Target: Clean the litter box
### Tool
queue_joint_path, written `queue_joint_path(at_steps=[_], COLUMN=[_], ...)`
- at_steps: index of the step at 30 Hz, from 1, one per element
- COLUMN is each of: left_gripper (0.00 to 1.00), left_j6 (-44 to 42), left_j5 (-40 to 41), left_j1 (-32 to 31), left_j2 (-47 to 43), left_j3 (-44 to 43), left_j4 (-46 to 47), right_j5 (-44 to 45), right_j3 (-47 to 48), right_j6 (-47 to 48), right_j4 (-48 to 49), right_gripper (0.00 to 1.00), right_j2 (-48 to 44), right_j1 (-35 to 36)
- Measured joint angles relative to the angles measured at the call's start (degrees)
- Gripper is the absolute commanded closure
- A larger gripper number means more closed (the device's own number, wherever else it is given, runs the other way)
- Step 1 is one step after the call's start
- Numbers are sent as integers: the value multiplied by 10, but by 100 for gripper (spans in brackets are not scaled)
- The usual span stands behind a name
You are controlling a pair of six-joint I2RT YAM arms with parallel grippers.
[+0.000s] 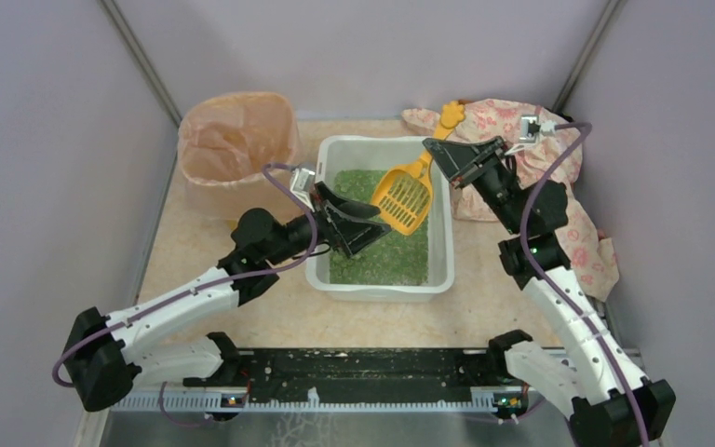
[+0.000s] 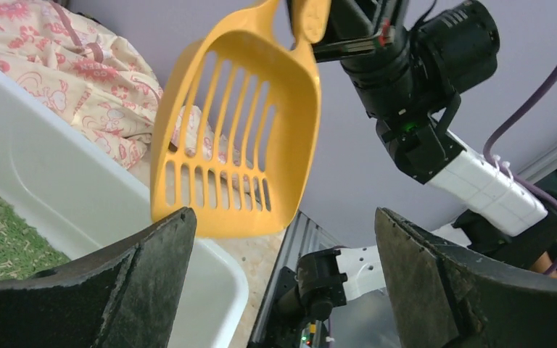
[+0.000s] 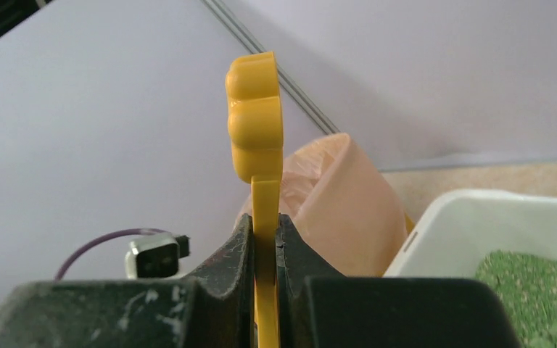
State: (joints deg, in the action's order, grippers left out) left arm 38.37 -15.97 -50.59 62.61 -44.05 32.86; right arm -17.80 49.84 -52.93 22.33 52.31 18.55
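Left gripper: jaws wide apart, empty, high over left half of litter box, above green litter.
Right gripper: clamped on scoop handle, at box's far right corner.
Scoop head: tilted over litter, seemingly not touching.
Litter box: mid table.

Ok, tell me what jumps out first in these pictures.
The orange-yellow scoop hangs over the white litter box of green litter at table centre, its handle clamped in the right hand. The left hand gapes open just beside it; a peach-lined bin stands back left.
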Motion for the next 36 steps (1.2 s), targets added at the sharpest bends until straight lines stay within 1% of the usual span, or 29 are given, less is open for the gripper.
queue_joint_path(at_steps=[4,10,21,27,36], left_gripper=[2,3,3,3,3], left_j6=[47,75,96,116,130], left_j5=[4,16,23,30,40], left_j1=[5,5,5,5,5], left_j2=[3,0,-12,-12,40], left_j3=[30,45,69,84,86], left_j4=[72,144,166,182,209], right_j5=[2,2,4,1,-19], right_j3=[0,0,15,20,21], right_j6=[14,18,48,49,38], right_j4=[26,39,41,50,62], right_gripper=[100,100,100,100,100], right_j2=[-25,-28,-19,-15,-8], right_j1=[0,0,-1,-2,-2])
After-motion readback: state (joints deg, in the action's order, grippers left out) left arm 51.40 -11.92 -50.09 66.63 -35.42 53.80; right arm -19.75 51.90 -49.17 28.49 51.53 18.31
